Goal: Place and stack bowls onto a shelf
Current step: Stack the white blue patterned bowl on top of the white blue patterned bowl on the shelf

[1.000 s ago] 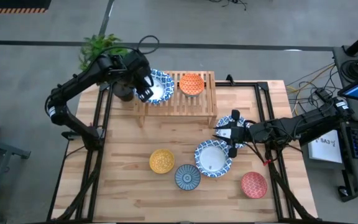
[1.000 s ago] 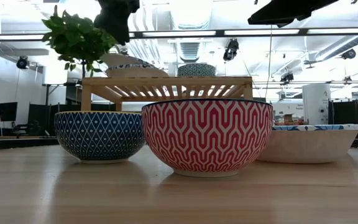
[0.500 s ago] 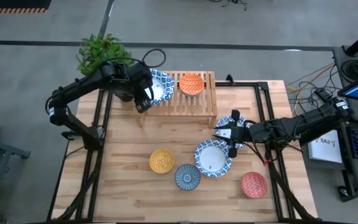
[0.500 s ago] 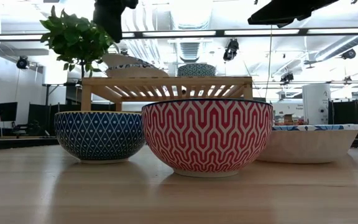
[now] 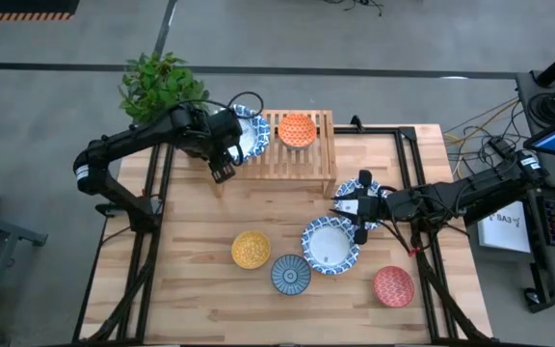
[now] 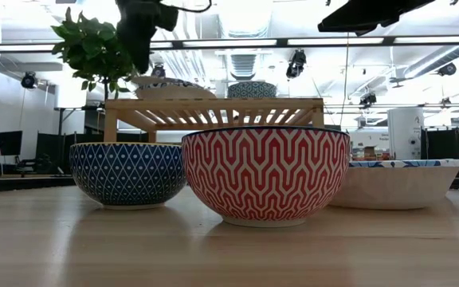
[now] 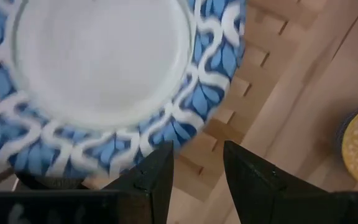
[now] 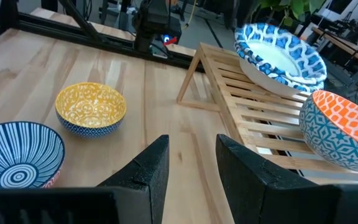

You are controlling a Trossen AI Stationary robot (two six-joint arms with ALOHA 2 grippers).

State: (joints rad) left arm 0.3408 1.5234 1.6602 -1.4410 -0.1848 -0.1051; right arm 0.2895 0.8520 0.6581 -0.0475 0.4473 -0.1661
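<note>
A wide white bowl with a blue-patterned rim [image 5: 248, 133] sits on the left end of the light-wood shelf [image 5: 311, 164]. In the right wrist view [image 8: 281, 56] it rests on another of its kind. The orange bowl [image 5: 297, 130] stands beside it on the slats. My left gripper [image 5: 222, 166] is open and empty, just off the shelf's near left corner, with the bowl's rim [image 7: 185, 118] ahead of its fingers. My right gripper [image 5: 347, 207] is open and empty, above the table between two wide white bowls, one nearer the near edge [image 5: 330, 244] and one under the arm [image 5: 372, 191].
The yellow bowl [image 5: 251, 250], the blue-grey bowl [image 5: 290, 273] and the red bowl [image 5: 393, 285] stand on the plank table near its front. A potted plant [image 5: 157, 82] stands at the far left corner, close behind my left arm. The shelf's right half holds the orange bowl.
My left gripper has drawn back from the wide bowl on the shelf toward the table's near edge and now stands clear of its rim. The upper bowl, tilted before, has settled nearly level on the one below.
</note>
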